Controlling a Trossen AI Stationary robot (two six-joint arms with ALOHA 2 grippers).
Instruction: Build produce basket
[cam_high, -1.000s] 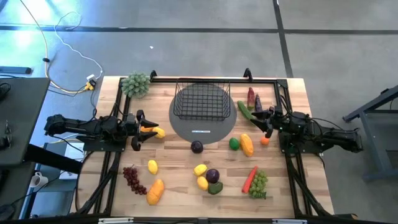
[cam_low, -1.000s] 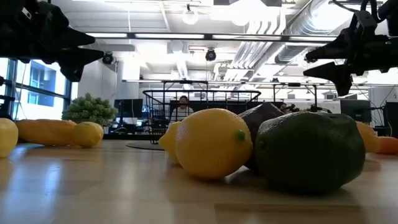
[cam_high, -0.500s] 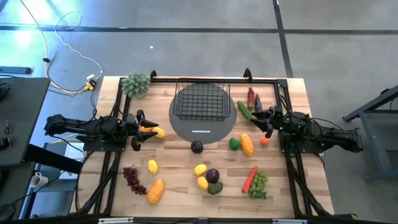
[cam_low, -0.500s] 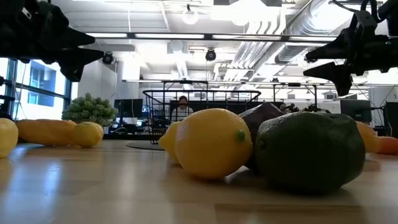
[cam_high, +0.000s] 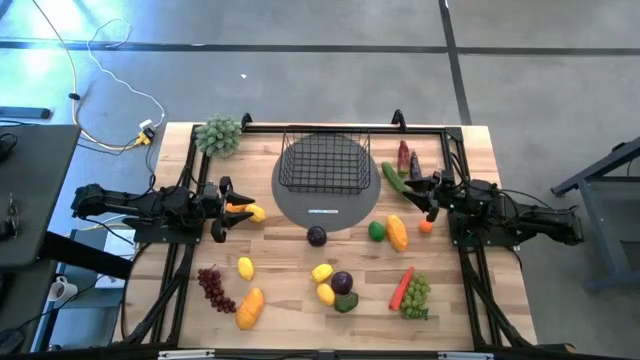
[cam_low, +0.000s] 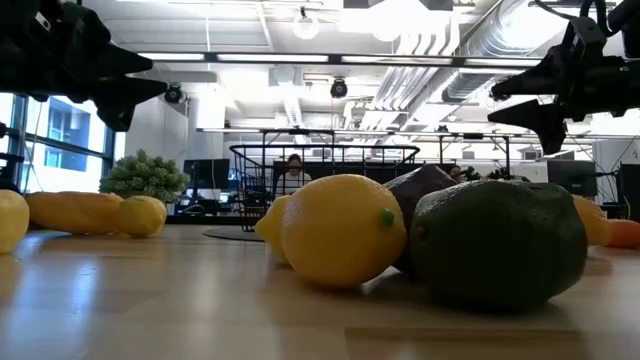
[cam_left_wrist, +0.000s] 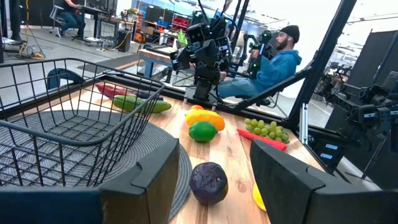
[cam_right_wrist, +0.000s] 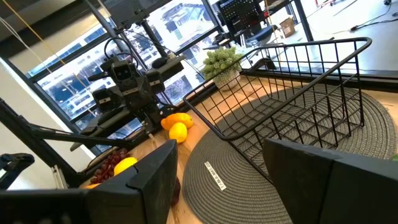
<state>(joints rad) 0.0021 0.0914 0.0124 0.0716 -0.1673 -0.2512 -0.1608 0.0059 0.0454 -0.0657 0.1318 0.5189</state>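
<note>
The black wire basket (cam_high: 322, 160) stands by its bottom on a grey round mat (cam_high: 325, 205) at the table's far middle. Produce lies scattered on the wood: a purple plum (cam_high: 316, 236), lemons (cam_high: 322, 272), purple grapes (cam_high: 213, 288), a mango (cam_high: 250, 308), a carrot (cam_high: 401, 287), green grapes (cam_high: 416, 296), a cucumber (cam_high: 392, 177). My left gripper (cam_high: 222, 196) hovers level at the left edge, open and with nothing between its fingers, above a yellow fruit (cam_high: 247, 210). My right gripper (cam_high: 425, 192) hovers level at the right edge, also open with nothing in it.
A pale green bushy cluster (cam_high: 219, 135) sits at the far left corner. A black frame rail (cam_high: 330, 127) runs along the far edge behind the basket. A seated person (cam_left_wrist: 273, 59) shows beyond the table's right side. Bare wood lies along the near edge.
</note>
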